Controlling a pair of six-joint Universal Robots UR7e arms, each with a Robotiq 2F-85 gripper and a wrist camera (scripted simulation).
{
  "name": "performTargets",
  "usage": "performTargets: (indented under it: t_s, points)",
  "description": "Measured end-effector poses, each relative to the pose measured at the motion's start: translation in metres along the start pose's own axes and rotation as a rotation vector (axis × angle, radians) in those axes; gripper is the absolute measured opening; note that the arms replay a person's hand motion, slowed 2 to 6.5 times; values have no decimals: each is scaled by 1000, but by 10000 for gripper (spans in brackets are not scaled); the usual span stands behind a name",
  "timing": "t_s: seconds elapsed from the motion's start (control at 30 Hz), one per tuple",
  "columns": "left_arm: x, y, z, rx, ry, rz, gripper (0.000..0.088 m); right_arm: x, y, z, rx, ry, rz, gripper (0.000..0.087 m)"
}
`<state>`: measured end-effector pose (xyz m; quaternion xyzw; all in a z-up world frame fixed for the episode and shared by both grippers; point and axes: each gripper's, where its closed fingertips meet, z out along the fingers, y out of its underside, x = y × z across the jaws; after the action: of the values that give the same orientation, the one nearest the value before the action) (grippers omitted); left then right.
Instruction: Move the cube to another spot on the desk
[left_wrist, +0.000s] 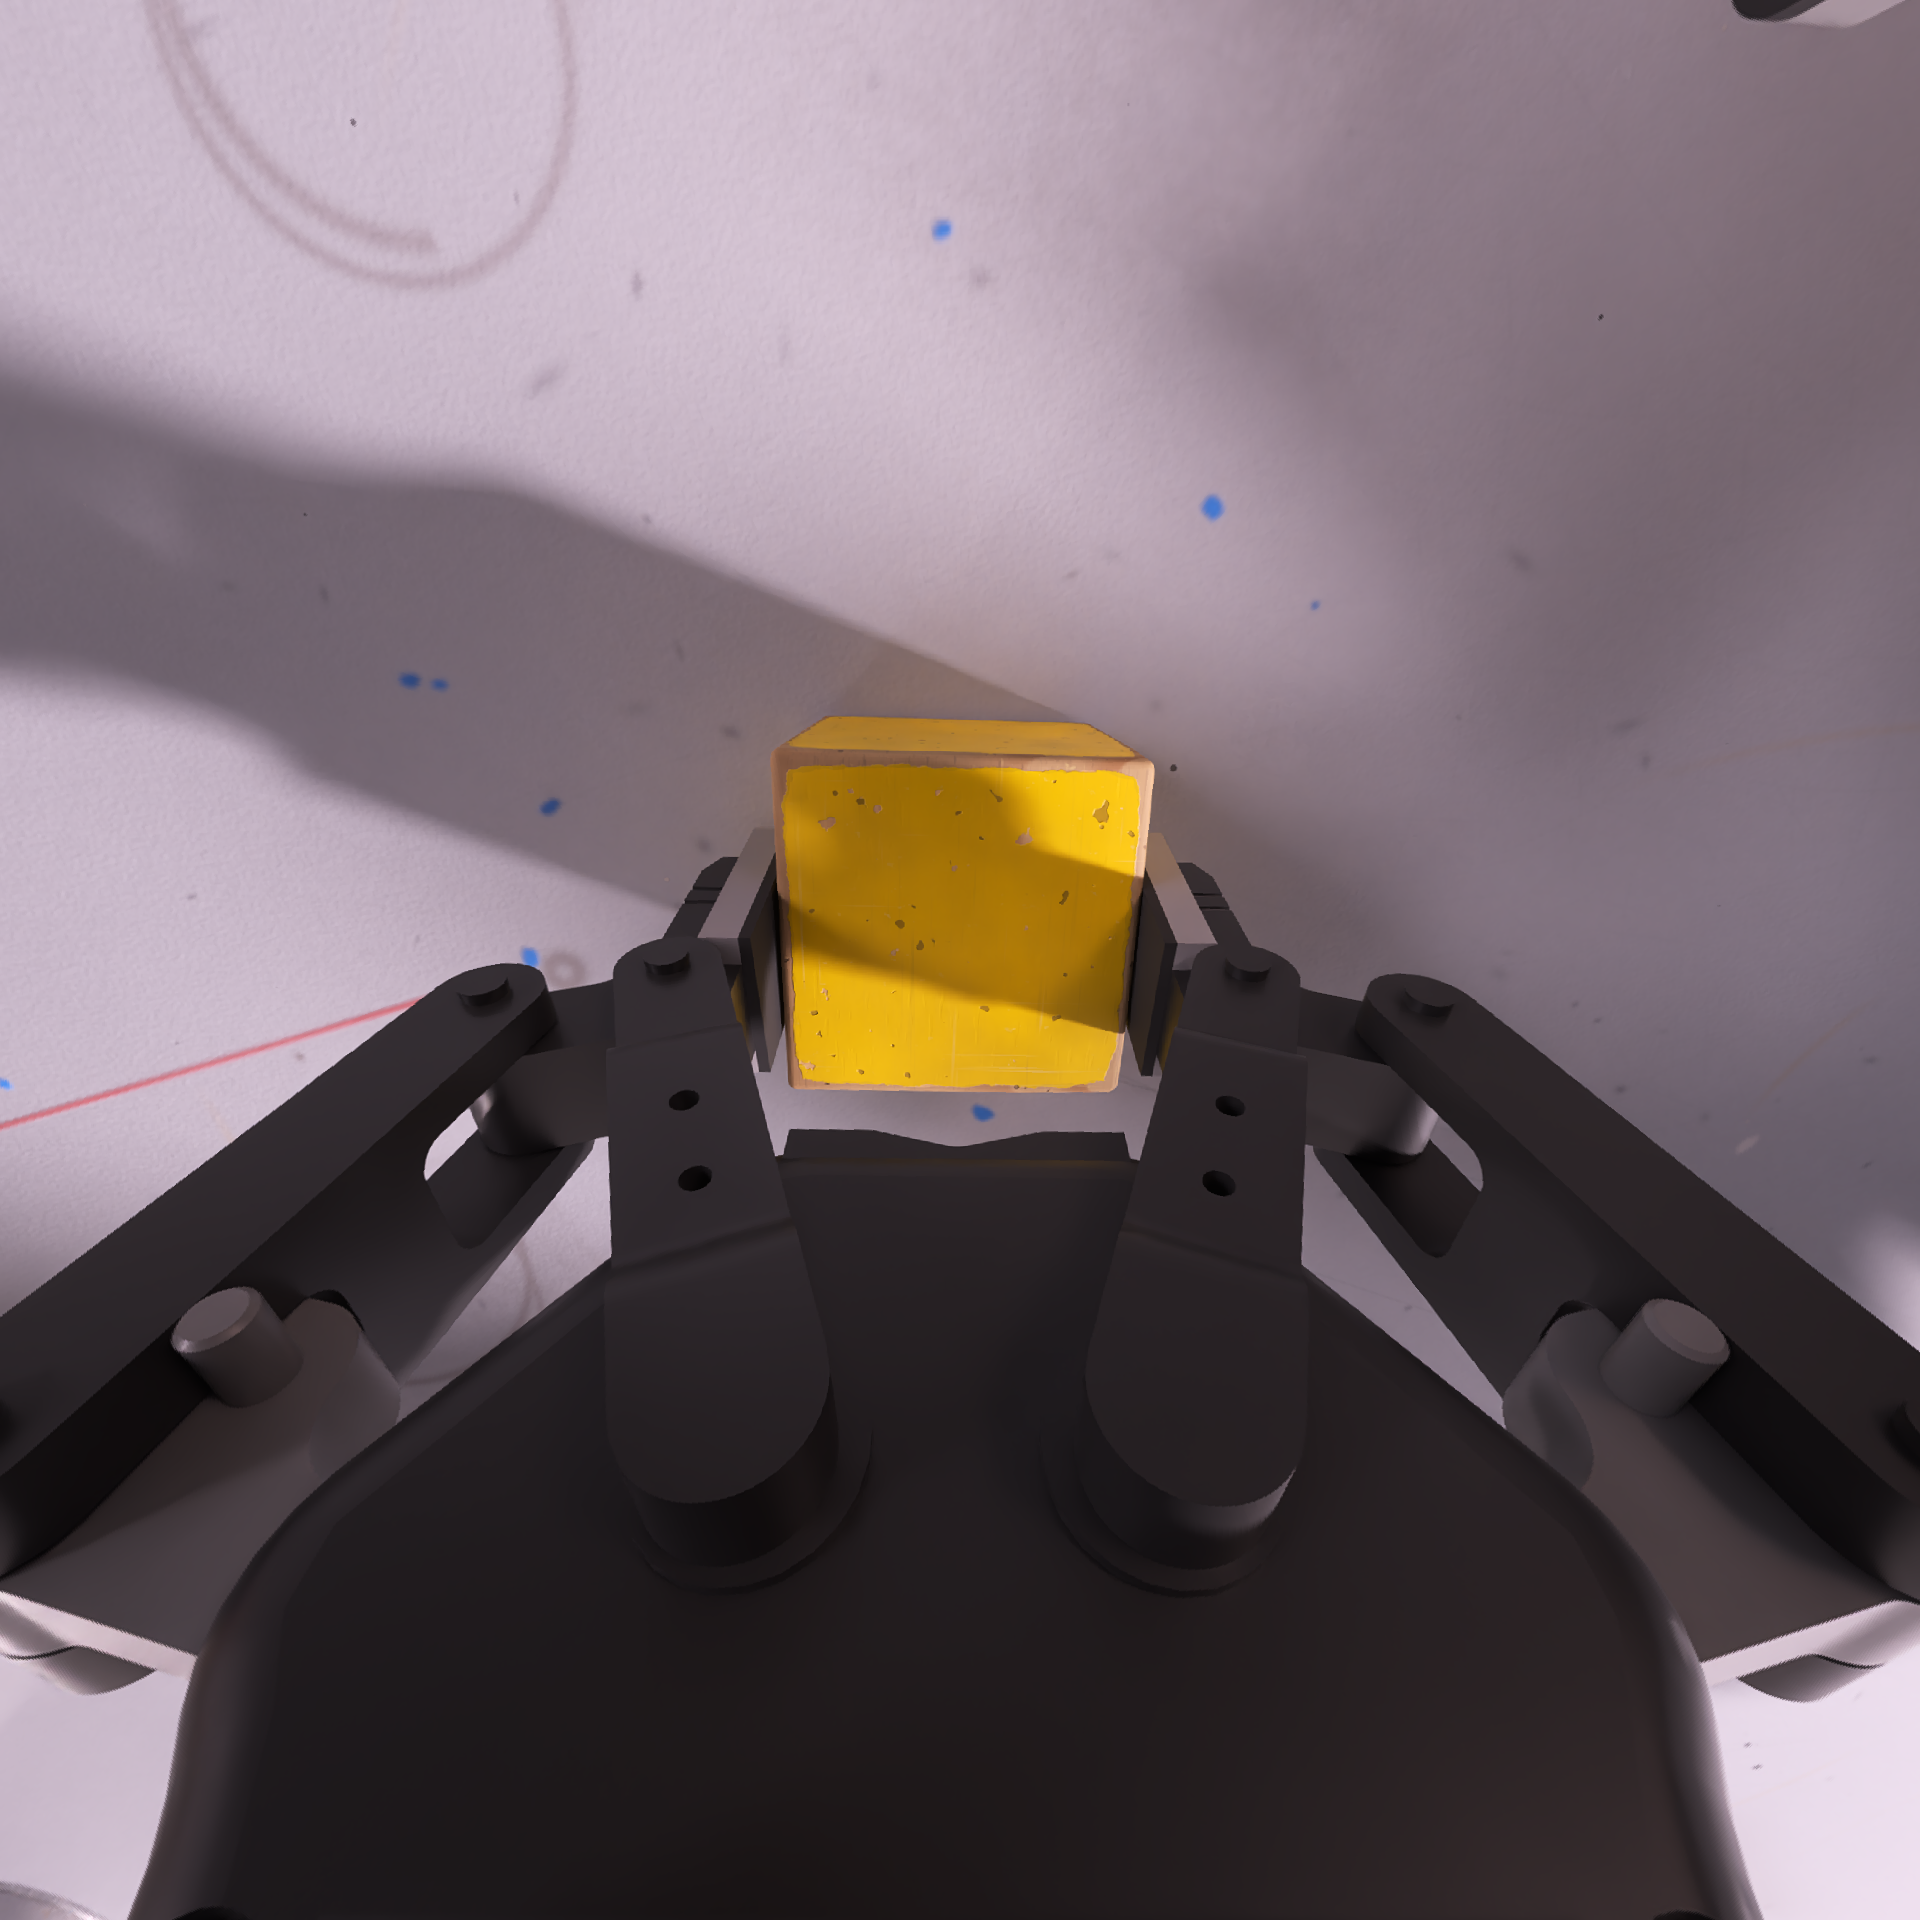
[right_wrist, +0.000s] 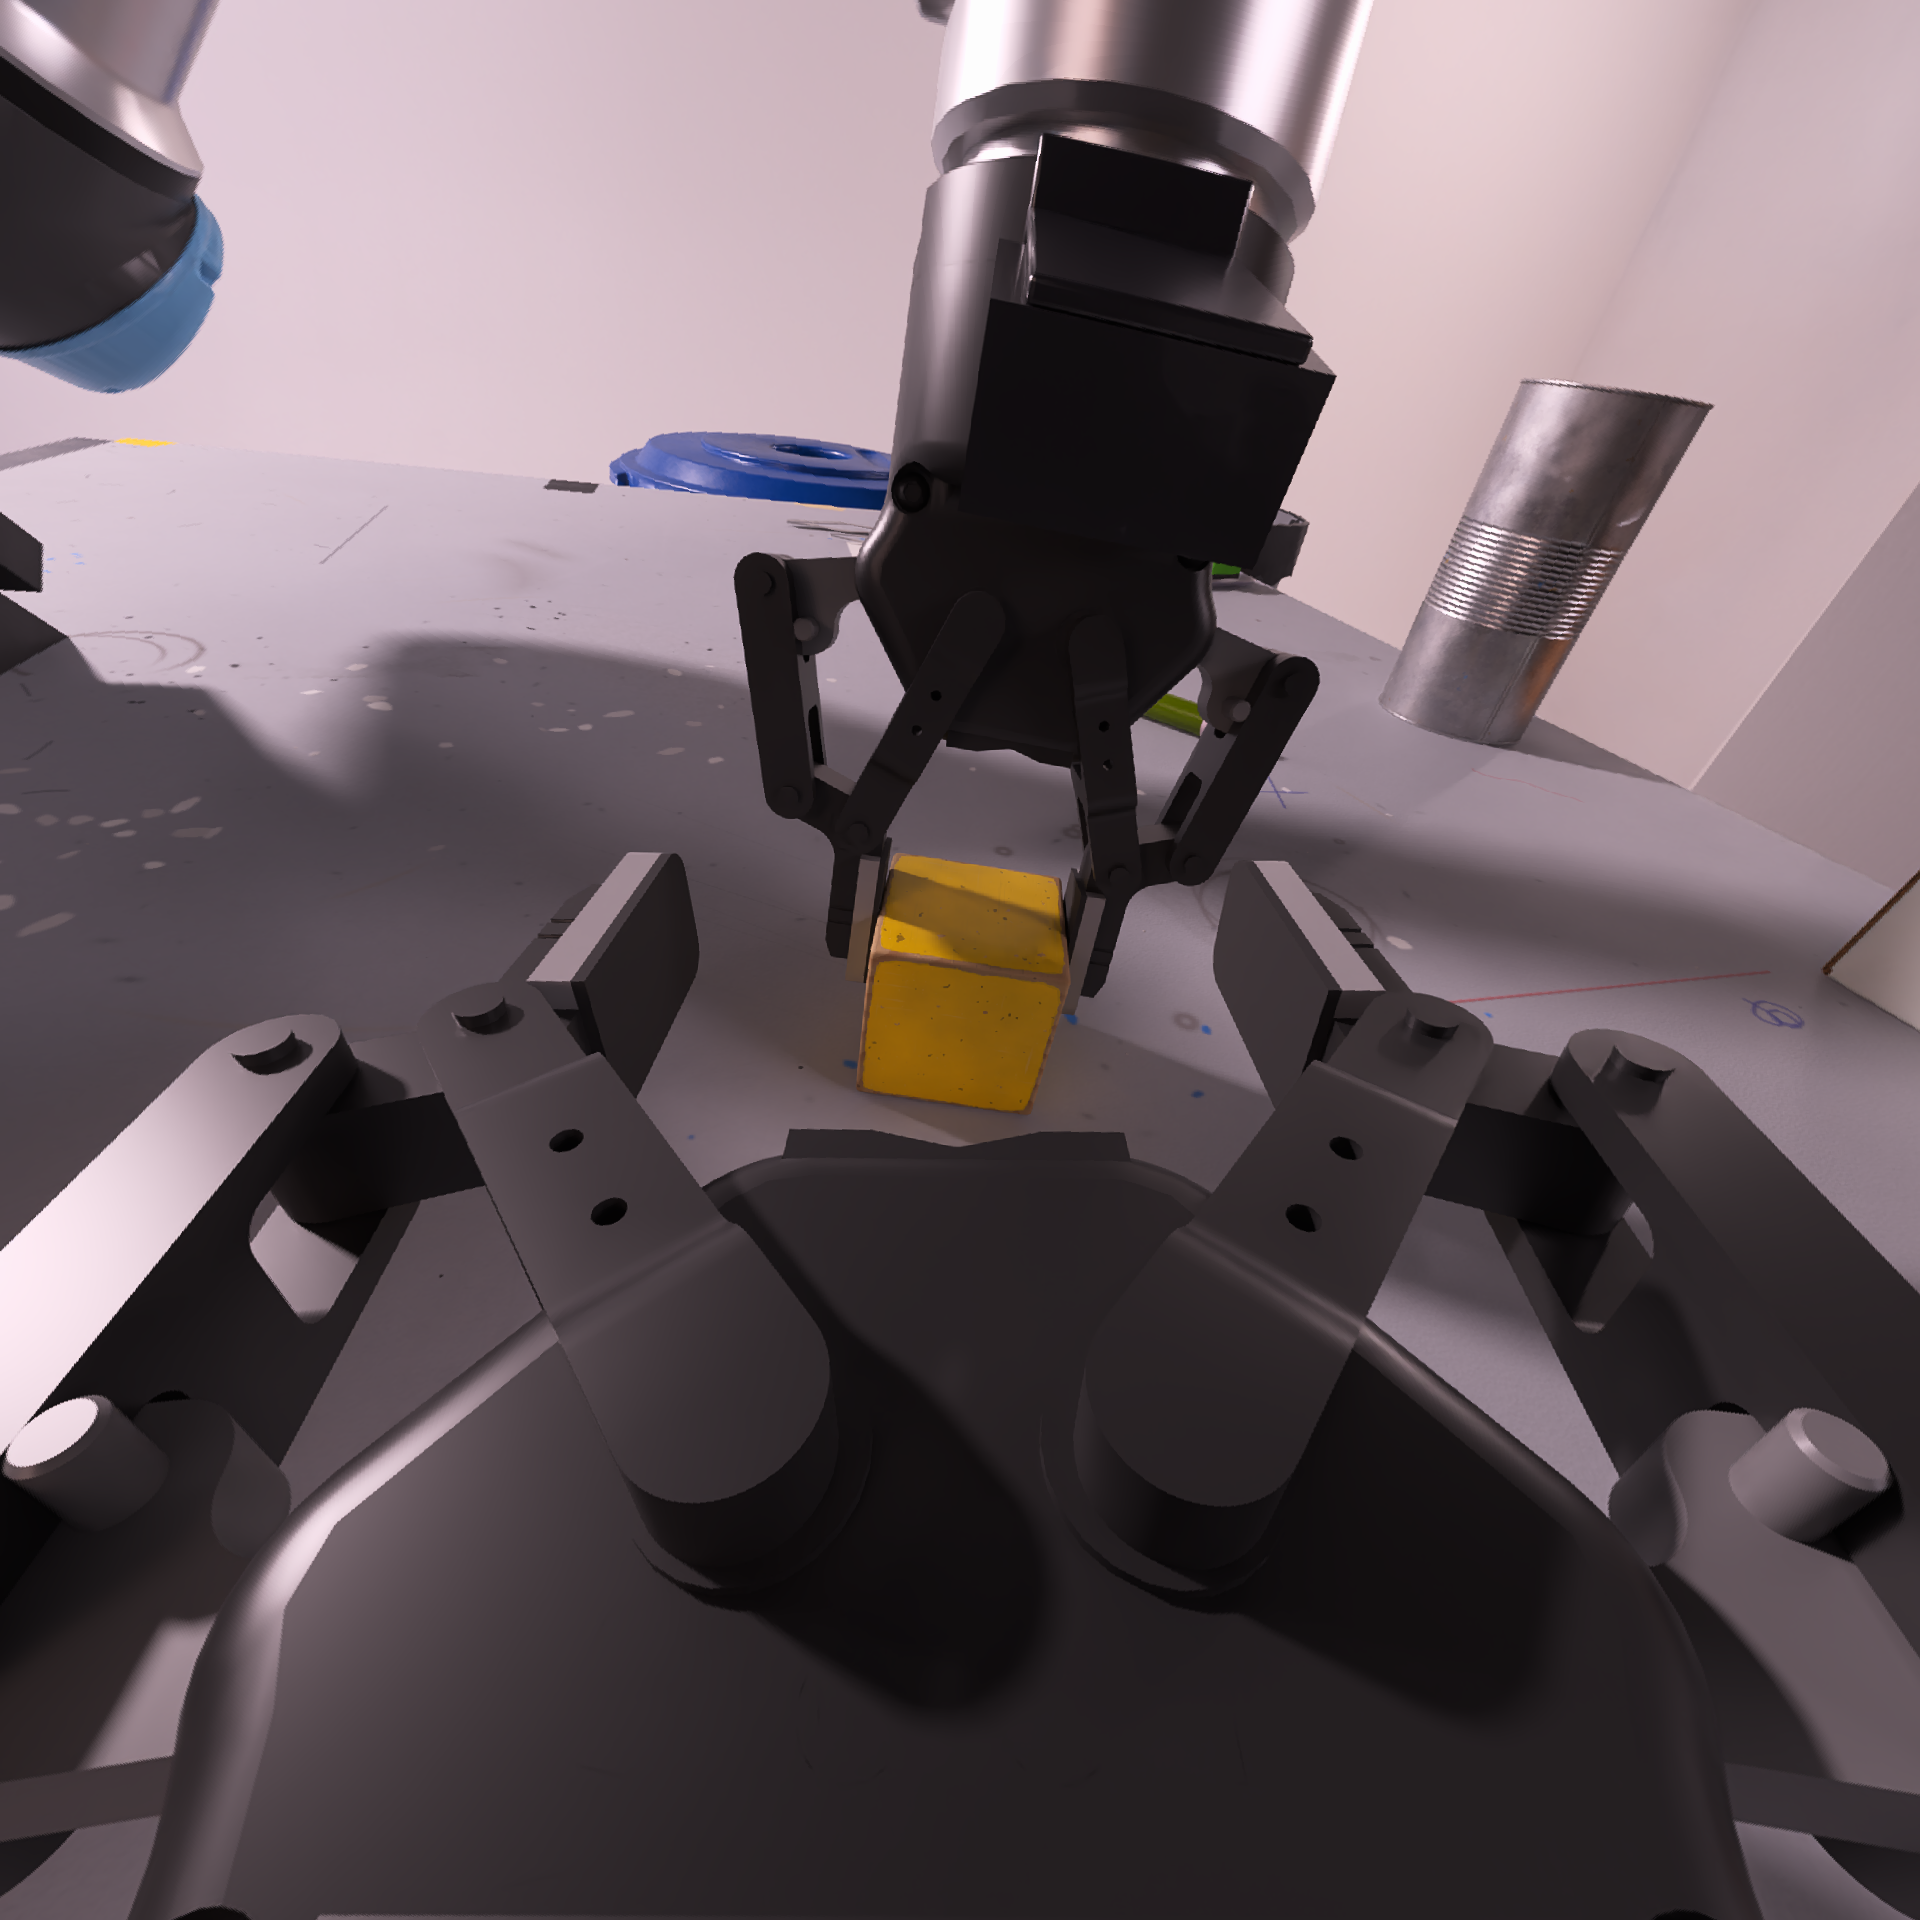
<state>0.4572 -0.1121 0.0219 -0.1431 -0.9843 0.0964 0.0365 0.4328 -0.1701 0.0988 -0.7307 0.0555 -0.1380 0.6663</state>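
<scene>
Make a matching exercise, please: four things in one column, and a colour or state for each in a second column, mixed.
Things:
1. cube
2. can
3. left gripper
4. right gripper

Colour or state:
a. open, holding nothing
b. silver, standing upright on the desk
c. yellow
d. closed on two opposite sides of the cube

Pairs: 1-c, 2-b, 3-d, 4-a
</scene>
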Motion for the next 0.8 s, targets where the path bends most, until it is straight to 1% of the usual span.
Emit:
performTargets:
  t_s: [0.27,0.3,0.37,0.4,0.43,0.47,0.8]
  points:
    - [2,0,-1,1,21,-12,526,0,0,0,0,-1,-1,854]
    - [3,0,-1,-1,24,-14,577,0,0,0,0,-1,-1,854]
    - [3,1,-1,-4,24,-15,754,0,0,0,0,-1,-1,854]
    - [3,1,-1,-6,22,-16,823,0,0,0,1,0,-1,854]
    - [3,2,-2,-7,18,-17,846,0,0,0,1,0,-1,854]
    - [2,2,-2,-8,14,-18,857,0,0,0,1,0,-1,854]
    - [1,3,-15,13,-22,-36,854,0,-1,0,5,1,0,854]
